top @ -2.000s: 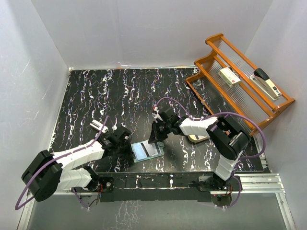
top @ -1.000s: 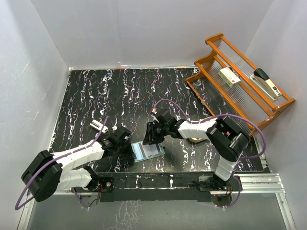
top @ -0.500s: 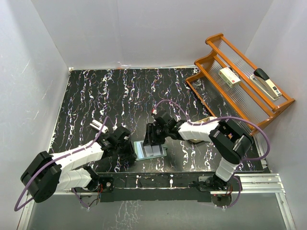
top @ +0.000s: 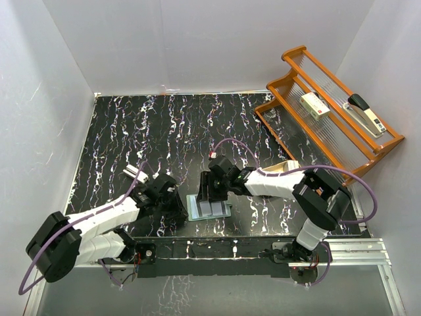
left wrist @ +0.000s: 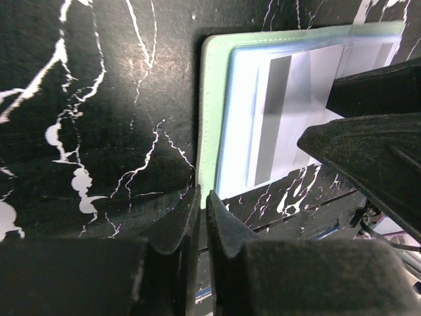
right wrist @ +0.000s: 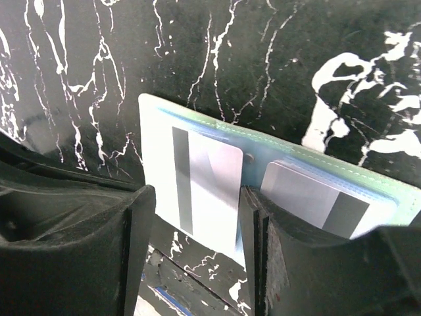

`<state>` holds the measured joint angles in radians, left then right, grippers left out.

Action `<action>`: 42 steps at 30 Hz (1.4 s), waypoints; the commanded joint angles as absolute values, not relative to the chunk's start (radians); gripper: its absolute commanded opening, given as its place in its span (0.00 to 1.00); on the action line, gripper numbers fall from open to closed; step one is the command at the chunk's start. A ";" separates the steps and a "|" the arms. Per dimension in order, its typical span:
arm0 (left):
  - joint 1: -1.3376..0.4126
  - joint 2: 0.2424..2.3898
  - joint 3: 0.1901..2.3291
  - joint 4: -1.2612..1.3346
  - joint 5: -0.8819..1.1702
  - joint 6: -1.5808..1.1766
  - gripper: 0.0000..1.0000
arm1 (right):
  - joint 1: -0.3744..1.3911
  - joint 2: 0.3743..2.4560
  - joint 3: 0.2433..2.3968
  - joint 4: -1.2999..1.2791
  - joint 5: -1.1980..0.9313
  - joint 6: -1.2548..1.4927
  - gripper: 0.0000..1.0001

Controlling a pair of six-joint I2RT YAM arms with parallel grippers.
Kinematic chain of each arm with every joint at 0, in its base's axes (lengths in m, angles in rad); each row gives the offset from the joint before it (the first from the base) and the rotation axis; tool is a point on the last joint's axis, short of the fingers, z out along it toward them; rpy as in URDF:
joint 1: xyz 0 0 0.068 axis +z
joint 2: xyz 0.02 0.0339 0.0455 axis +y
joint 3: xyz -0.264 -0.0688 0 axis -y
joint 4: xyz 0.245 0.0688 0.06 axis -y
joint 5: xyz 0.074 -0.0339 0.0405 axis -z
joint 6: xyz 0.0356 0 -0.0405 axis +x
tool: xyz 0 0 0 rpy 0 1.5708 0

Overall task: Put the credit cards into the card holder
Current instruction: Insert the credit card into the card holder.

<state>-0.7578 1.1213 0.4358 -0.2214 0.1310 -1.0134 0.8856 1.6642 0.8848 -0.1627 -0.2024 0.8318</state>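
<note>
— What has the left gripper (left wrist: 201,197) got?
— Its matte black jaws are all but closed at the left edge of the soft sage-green folding card holder (left wrist: 209,118). Whether they pinch it, I cannot tell.
— Where is the holder?
— Open flat at the middle of the near edge of the black, white-veined table (top: 131,131). Two glossy pale credit cards (right wrist: 207,184) with grey stripes lie on its paler inside.
— The right gripper (right wrist: 196,197)?
— Jaws parted astride one card, clamping nothing.

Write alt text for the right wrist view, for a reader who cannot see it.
An open green wallet lies on a black marbled table with two striped cards inside. The right gripper, open, has one black finger on each side of one card.
</note>
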 commanded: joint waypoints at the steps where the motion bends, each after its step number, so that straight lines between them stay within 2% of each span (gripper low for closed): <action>1: -0.711 1.040 0.438 -0.286 0.126 -1.033 0.10 | 0.892 1.602 0.924 -0.222 -0.151 0.795 0.53; 4: -0.687 1.029 0.422 -0.287 0.138 -1.039 0.17 | 0.893 1.609 0.915 -0.208 -0.173 0.792 0.54; 14: -0.675 1.066 0.373 -0.189 0.193 -1.038 0.26 | 0.922 1.620 0.903 -0.183 -0.160 0.835 0.56; 20: -0.675 1.117 0.342 -0.055 0.288 -1.041 0.32 | 0.930 1.619 0.878 -0.111 -0.168 0.895 0.50; 32: -0.675 1.101 0.346 -0.031 0.289 -1.042 0.34 | 0.938 1.615 0.852 -0.061 -0.173 0.939 0.46; 35: -0.675 1.096 0.337 -0.015 0.297 -1.049 0.35 | 0.943 1.605 0.831 -0.034 -0.176 0.957 0.40; 39: -0.675 1.093 0.331 -0.012 0.301 -1.060 0.35 | 0.957 1.608 0.813 -0.014 -0.171 0.953 0.41; 42: -0.675 1.081 0.349 -0.062 0.285 -1.051 0.35 | 0.956 1.577 0.855 -0.117 -0.118 0.890 0.44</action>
<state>-0.6796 1.1091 0.3332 -0.0269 0.2798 -1.0496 0.9417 1.6352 0.8127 -0.0925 -0.1608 0.9363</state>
